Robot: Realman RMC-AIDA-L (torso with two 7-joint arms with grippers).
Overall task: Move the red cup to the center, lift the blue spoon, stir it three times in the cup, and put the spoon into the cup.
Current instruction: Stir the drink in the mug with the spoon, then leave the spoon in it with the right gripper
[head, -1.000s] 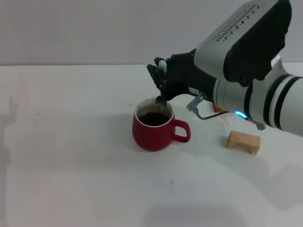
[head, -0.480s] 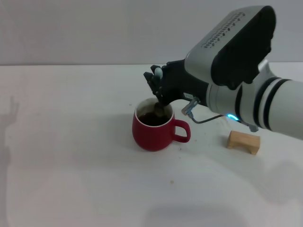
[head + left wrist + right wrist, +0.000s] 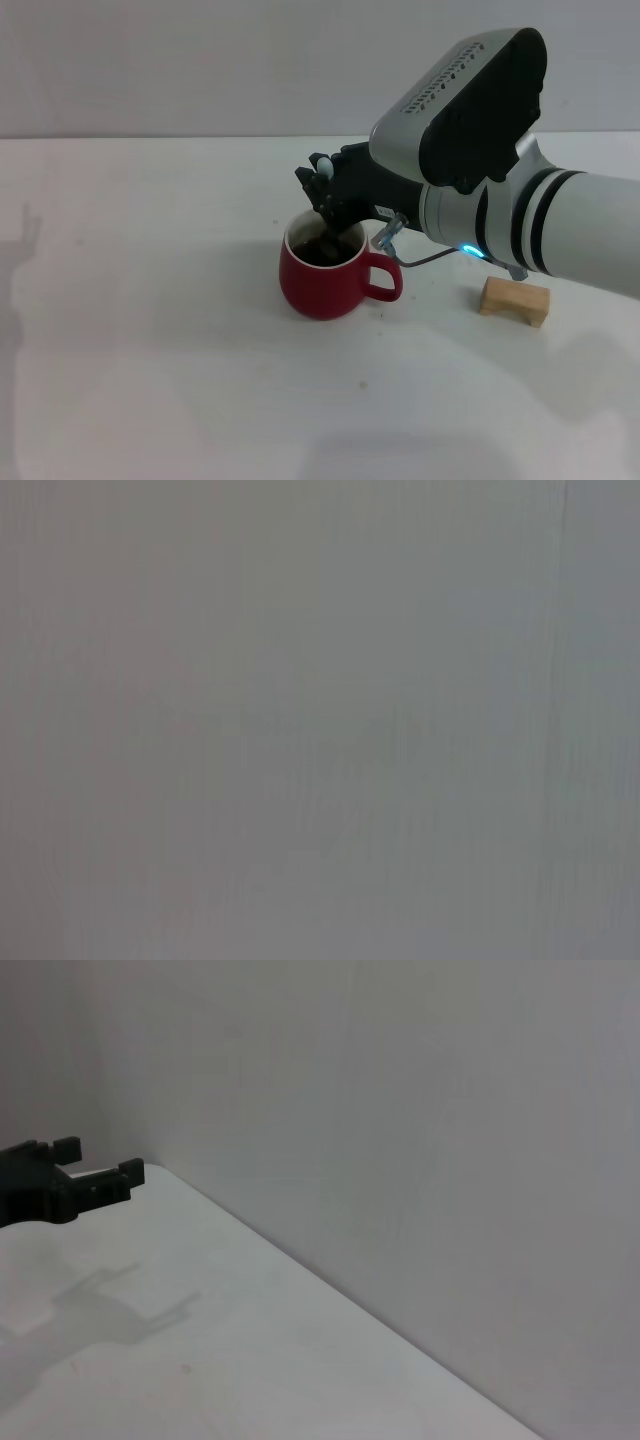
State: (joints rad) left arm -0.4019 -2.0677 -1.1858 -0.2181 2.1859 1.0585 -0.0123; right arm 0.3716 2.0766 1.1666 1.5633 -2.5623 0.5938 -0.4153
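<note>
Stirring step: my right gripper is clamping the slim pale-blue spoon, dipping it in the bulbous dark-red mug; next needs releasing it inside

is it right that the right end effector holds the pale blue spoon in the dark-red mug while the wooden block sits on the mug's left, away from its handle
Not quite. The head view shows the pale wooden block on the handle side, to the right of the rounded dark-red ceramic mug. The rest stands: the right end effector holds the slim pale blue spoon down in the mug.
</note>
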